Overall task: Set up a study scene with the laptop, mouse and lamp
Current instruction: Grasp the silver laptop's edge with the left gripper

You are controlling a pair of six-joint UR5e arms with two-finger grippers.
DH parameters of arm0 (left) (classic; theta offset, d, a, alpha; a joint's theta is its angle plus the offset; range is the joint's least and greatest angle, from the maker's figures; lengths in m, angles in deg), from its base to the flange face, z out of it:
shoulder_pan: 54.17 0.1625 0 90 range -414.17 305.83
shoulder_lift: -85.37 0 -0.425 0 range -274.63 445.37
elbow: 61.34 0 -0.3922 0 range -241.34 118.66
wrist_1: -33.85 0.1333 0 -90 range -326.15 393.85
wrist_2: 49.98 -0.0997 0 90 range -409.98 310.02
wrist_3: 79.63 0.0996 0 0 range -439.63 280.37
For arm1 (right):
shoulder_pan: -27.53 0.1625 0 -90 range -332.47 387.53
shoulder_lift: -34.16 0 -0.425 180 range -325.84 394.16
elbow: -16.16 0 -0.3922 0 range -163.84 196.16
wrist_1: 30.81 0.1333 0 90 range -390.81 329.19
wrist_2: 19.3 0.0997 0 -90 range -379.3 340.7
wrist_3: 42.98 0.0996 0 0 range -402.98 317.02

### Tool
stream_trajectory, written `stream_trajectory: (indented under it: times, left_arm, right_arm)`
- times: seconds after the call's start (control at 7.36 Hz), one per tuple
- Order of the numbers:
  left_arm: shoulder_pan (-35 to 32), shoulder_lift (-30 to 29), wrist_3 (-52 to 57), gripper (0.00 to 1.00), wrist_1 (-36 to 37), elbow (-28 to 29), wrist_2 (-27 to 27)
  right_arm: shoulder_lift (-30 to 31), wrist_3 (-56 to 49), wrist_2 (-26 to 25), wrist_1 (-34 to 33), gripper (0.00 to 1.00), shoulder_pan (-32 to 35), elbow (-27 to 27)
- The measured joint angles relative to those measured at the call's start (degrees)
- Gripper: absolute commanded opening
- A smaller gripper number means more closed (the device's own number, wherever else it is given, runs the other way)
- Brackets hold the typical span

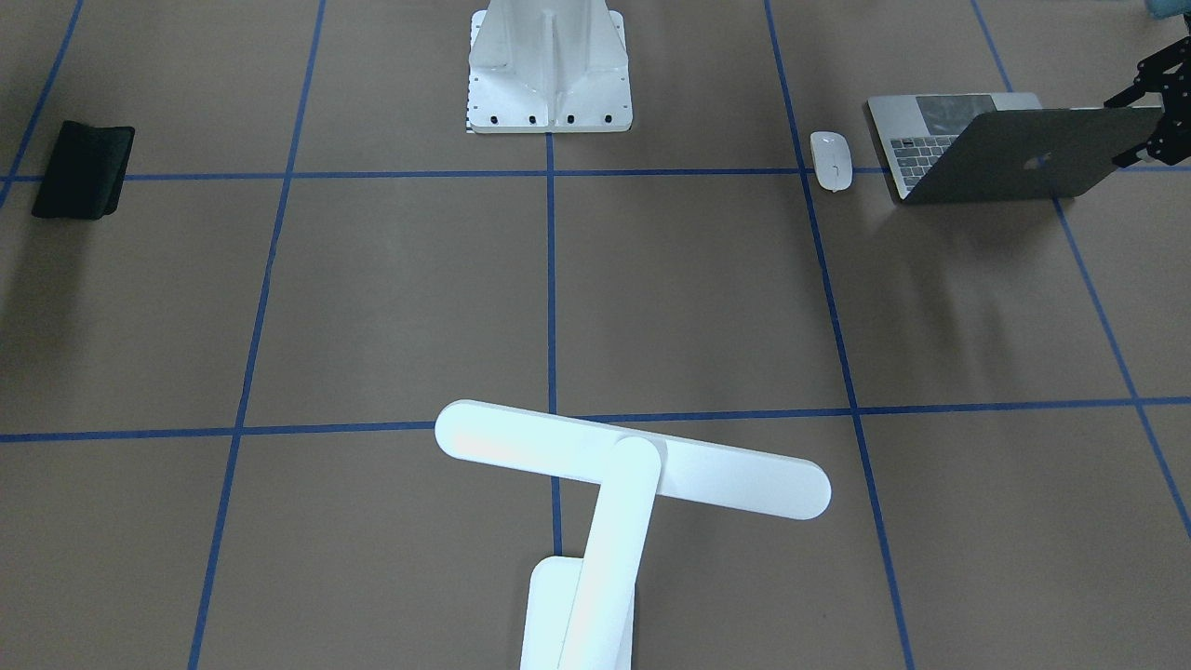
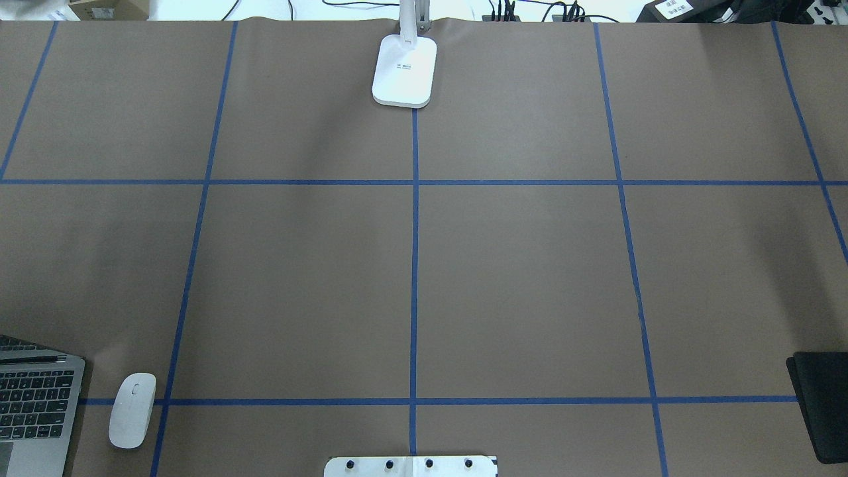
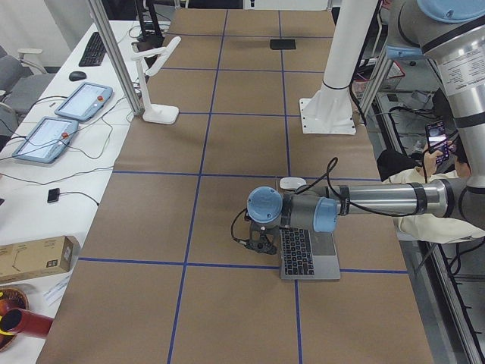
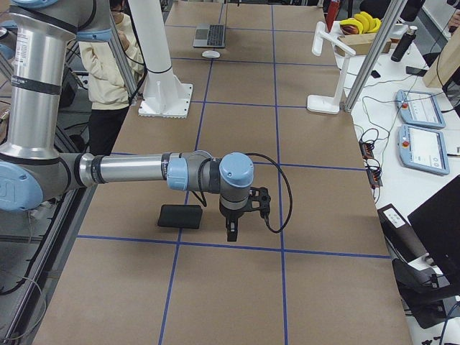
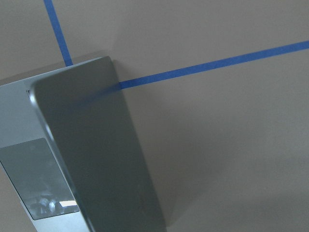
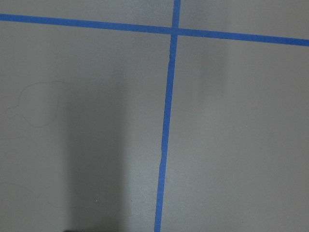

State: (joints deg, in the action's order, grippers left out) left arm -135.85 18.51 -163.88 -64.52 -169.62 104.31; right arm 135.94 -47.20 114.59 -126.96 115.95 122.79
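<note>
Brown paper ruled with blue tape was spread over the bench (image 2: 517, 278). At its left corner nearest the robot, as seen from overhead, the grey laptop (image 2: 33, 404) was set with its lid raised and its keyboard uncovered. The left hand (image 1: 1137, 126) was held against the outer side edge of that lid, with dark fingers showing above and below the edge. The lid was not clamped; the fingers merely stood open about it. Just beside the laptop, on a tape line, the white mouse (image 2: 132, 410) was laid flat and untouched. The white lamp (image 2: 405, 69) was placed upright at the middle of the far edge, well apart from both. The bolted white pedestal (image 2: 411, 466) was seen at the middle of the near edge. At the right, a black mat (image 2: 821, 404) was laid flat. Just beside it the right hand (image 4: 231, 228) was pointed down at the paper, and whether its fingers were open or closed could not be told.
</note>
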Motion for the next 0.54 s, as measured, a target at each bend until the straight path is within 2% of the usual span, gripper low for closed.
stream_trajectory:
  times: [0.14,0.27,0.41,0.54]
  left_arm:
    - [0.72,0.25,-0.13,1.00,-0.21,0.00,0.35]
    - [1.50,0.35,-0.18,0.80,-0.37,0.00,0.83]
    - [2.20,0.38,-0.53,0.26,-0.60,0.00,1.31]
    - [2.64,0.41,-1.58,0.00,-0.89,0.00,1.84]
  right_arm:
    - [0.00,0.00,0.10,0.00,1.00,0.00,0.02]
    - [0.00,0.00,0.22,0.00,1.00,0.00,0.01]
    - [0.00,0.00,0.32,0.00,1.00,0.00,-0.01]
    - [0.00,0.00,0.42,0.00,1.00,0.00,-0.01]
